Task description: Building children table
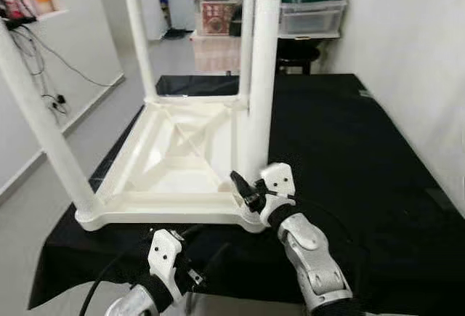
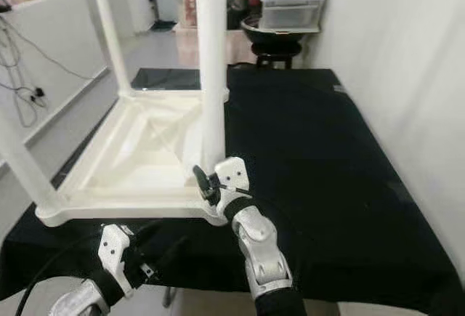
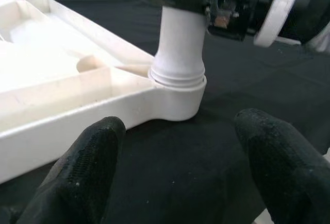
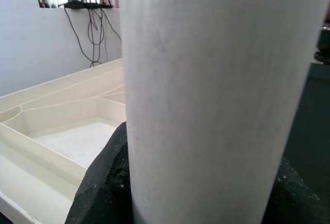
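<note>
left eye view: white table [image 1: 178, 158] lies upside down on a black cloth [image 1: 349, 156], legs pointing up. four legs seated at the corners. near-right leg [image 1: 261, 83] stands upright in its corner socket at about 5 o'clock of the tabletop. right gripper [image 1: 245, 189] is at the base of that leg, fingers pinching it from both sides. left gripper [image 1: 190, 264] sits low at 6 o'clock, just off the table's near edge, touching nothing. storage boxes [image 1: 312, 7] and a stool [image 1: 296, 53] stand beyond the cloth at 12 o'clock.

right eye view: same layout. right gripper clamps the leg just above the socket. wall cables [image 2: 29, 69] hang at 10 o'clock.

left wrist view: left fingers [image 3: 87, 167] spread wide apart, nothing between them, above the cloth. the leg's ribbed collar sits in the corner socket [image 3: 178, 87] ahead; the right gripper wraps the leg above it.

right wrist view: the leg fills the middle, black pads [image 4: 105, 175] pressed against both sides. ribbed underside of the table at 8 o'clock.
</note>
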Robot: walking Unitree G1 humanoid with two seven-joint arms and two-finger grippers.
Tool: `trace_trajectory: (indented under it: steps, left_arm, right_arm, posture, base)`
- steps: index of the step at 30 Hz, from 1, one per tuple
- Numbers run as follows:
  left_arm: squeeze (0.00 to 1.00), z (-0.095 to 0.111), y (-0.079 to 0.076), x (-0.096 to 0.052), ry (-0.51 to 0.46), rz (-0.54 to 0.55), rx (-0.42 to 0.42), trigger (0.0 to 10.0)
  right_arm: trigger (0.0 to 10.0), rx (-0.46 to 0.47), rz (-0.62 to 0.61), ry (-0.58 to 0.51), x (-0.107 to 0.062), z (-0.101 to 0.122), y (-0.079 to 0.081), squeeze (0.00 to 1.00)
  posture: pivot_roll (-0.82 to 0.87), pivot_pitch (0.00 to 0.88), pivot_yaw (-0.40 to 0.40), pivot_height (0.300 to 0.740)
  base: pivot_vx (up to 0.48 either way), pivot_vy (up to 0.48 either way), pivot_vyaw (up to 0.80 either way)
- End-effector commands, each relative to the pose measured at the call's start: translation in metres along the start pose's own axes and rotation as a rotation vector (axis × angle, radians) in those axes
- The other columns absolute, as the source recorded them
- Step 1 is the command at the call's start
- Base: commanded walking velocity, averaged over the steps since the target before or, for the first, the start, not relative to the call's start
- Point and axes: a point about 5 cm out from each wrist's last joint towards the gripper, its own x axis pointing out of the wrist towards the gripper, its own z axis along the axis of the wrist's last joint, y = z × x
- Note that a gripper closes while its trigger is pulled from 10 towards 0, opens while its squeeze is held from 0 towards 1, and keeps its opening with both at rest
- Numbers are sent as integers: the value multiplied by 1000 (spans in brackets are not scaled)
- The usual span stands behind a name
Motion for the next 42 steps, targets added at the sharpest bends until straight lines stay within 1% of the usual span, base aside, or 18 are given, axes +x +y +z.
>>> trace_trajectory:
  steps: [1, 2, 5, 8, 10, 11, 12, 13, 14, 16, 18, 23, 24, 25, 26, 35, 39, 42]
  left_arm:
    - [0, -2, 3, 0, 12, 18, -3, 10000]
    - [0, -2, 3, 0, 11, 20, -3, 10000]
    - [0, -2, 4, 2, 11, 17, -3, 10000]
    - [0, -2, 4, 2, 12, 16, -4, 10000]
    - [0, -3, 4, 3, 13, 14, -4, 10000]
    - [0, -3, 4, 4, 13, 14, -4, 10000]
    - [0, -3, 4, 4, 13, 14, -4, 10000]
    - [0, -3, 4, 4, 13, 15, -4, 10000]
    - [0, -3, 4, 4, 13, 15, -4, 10000]
    - [0, -3, 4, 4, 12, 19, -2, 10000]
    - [0, -3, 4, 5, 11, 21, 0, 10000]
    - [0, -3, 3, 5, 11, 22, 2, 10000]
    - [0, -3, 3, 5, 11, 22, 4, 10000]
    - [0, -3, 2, 5, 11, 22, 4, 10000]
    - [0, -3, 2, 5, 11, 22, 4, 10000]
    - [0, -3, 0, 4, 9, 20, -2, 10000]
    - [0, -3, 0, 3, 9, 19, -3, 10000]
    - [0, -3, 1, 2, 8, 20, -5, 10000]
  right_arm:
    - [7255, -14, -52, 163, -5, -25, -7, 0]
    - [10000, 28, 22, 130, -1, -18, -6, 1000]
    - [10000, 80, 280, 18, 5, 5, 1, 1000]
    - [10000, 85, 339, -1, 7, 10, -2, 1000]
    - [10000, 28, 462, -30, 11, 21, -10, 973]
    - [10000, 13, 531, -36, 13, 26, -14, 0]
    - [10000, 13, 531, -36, 13, 26, -14, 0]
    - [10000, -7, 614, -32, 14, 30, -16, 0]
    - [10000, -7, 614, -32, 14, 30, -16, 0]
    - [10000, -36, 729, -10, 15, 33, -19, 0]
    - [10000, -52, 780, 11, 19, 34, -21, 0]
    - [10000, -36, 747, 22, 28, 35, -28, 0]
    - [471, -26, 739, 24, 30, 35, -32, 0]
    - [471, -21, 737, 25, 30, 35, -35, 0]
    - [0, -10, 741, 27, 30, 35, -38, 0]
    - [0, 33, 767, 37, 16, 24, -53, 0]
    - [0, 44, 742, 36, 8, 16, -53, 0]
    - [0, 44, 681, 57, -2, 1, -42, 0]
  posture:
    - [-26, 0, 19, 740]
    - [-20, 0, 16, 740]
    - [-16, 0, 18, 740]
    - [-14, 0, 18, 740]
    - [-6, 0, 13, 740]
    - [0, 0, 8, 740]
    - [0, 0, 8, 740]
    - [0, 0, 8, 740]
    - [0, 0, 8, 740]
    - [13, 0, 1, 740]
    - [16, 0, -1, 740]
    - [25, 0, -4, 740]
    - [31, 0, -9, 740]
    - [31, 0, -9, 740]
    - [31, 0, -10, 740]
    - [13, 0, -2, 740]
    - [6, 0, -2, 740]
    - [-5, 0, -4, 740]
  base:
    - [0, 0, 0]
    - [0, 0, 0]
    - [0, 0, 0]
    - [0, 0, 0]
    - [0, 0, 0]
    - [0, 0, 0]
    - [0, 0, 0]
    - [0, 0, 0]
    - [0, 0, 0]
    - [0, 0, 0]
    - [0, 0, 0]
    - [0, 0, 0]
    - [0, 0, 0]
    - [0, 0, 0]
    - [0, 0, 0]
    - [0, 0, 0]
    - [0, 0, 0]
    - [0, 0, 0]
